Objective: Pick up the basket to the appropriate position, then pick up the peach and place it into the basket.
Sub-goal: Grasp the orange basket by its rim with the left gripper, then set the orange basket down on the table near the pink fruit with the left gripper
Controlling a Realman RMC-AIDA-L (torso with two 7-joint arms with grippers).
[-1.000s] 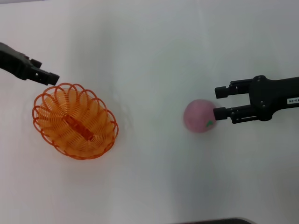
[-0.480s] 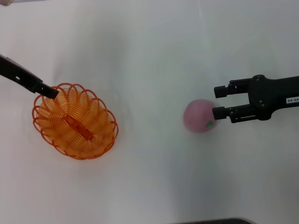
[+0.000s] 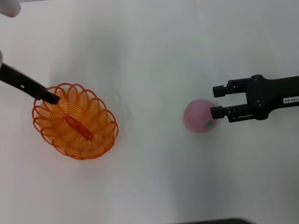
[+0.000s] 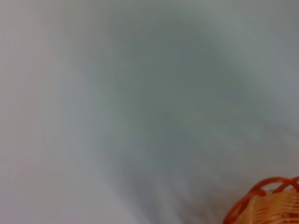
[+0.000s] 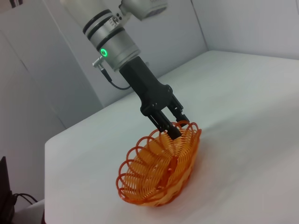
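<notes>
The orange basket (image 3: 74,121) lies on the white table (image 3: 149,56) at the left; it also shows in the right wrist view (image 5: 161,170), and its rim shows in the left wrist view (image 4: 266,205). My left gripper (image 3: 52,98) is at the basket's far-left rim, and in the right wrist view (image 5: 174,127) it is open, with its fingers reaching down over the rim loops. The pink peach (image 3: 198,115) with its green leaf mark lies right of centre. My right gripper (image 3: 213,101) is open just right of the peach, its nearer finger hovering over the peach's edge.
A dark edge (image 3: 215,220) shows at the bottom of the head view. The right wrist view shows the table's far edge and white walls (image 5: 42,70) behind the left arm.
My left gripper has moved down and in onto the basket's far-left rim. The basket and peach have not moved. The right gripper has barely shifted.
</notes>
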